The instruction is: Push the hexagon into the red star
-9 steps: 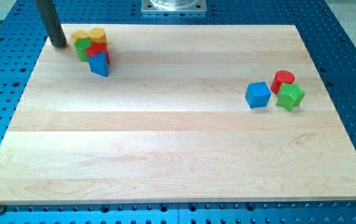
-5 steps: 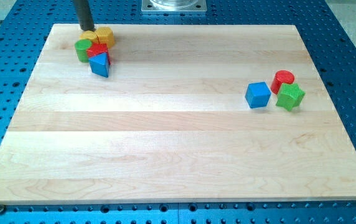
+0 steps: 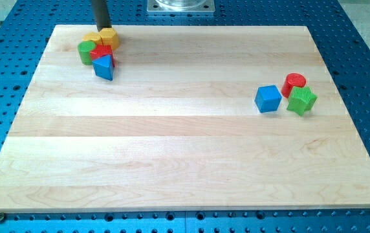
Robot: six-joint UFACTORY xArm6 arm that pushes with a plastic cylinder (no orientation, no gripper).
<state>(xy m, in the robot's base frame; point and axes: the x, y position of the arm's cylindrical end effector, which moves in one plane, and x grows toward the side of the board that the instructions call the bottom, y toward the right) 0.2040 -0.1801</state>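
My tip [image 3: 101, 29] sits at the upper left of the frame, at the top edge of the table [image 3: 185, 162], touching the top of the cluster of blocks there. The tool is a plain dark rod with nothing to open or close, and it holds nothing; it only presses against the blocks.

The cluster lies in the table's upper left corner. The yellow hexagon [image 3: 109, 36] is at its top right, just under my tip. A second yellow block [image 3: 92, 37], whose shape I cannot make out, lies touching it on the view's left. Below them, the green block [image 3: 85, 52] is on the left, and the red star [image 3: 101, 52] is beside it, touching the hexagon's lower edge. The blue triangle [image 3: 105, 66] rests against the bottom of the red star.

Well apart, at the right of the frame, a second group sits together: a blue cube [image 3: 268, 98] on the left, a red cylinder [image 3: 294, 82] above and to the right of it, and a green star [image 3: 301, 101] just below the cylinder.
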